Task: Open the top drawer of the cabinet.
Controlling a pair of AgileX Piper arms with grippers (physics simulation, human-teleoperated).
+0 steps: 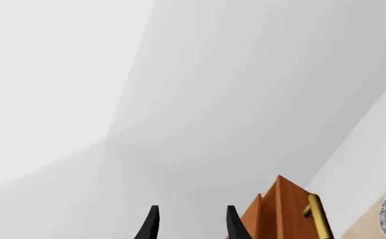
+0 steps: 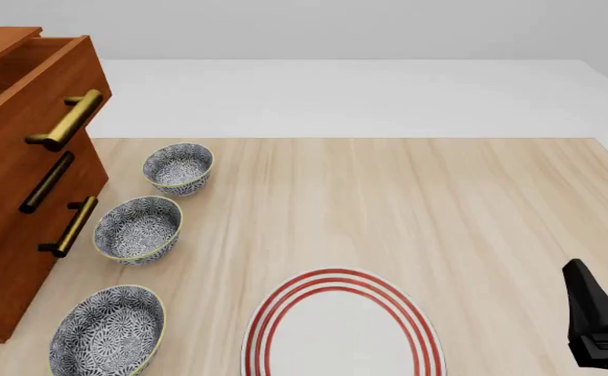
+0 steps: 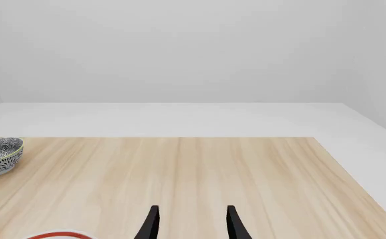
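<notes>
The cabinet (image 2: 12, 235) stands at the table's (image 2: 440, 204) left — three bowls (image 2: 137, 229) beside it, plate (image 2: 341, 329) nearer.

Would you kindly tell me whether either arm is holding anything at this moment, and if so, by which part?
Nothing is held. Both the left gripper and the right gripper show open jaws with empty space between them; neither touches the brass bar handle.

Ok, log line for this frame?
top drawer: pulled out | left gripper: open, empty, off the handle | right gripper: open, idle over table
</notes>
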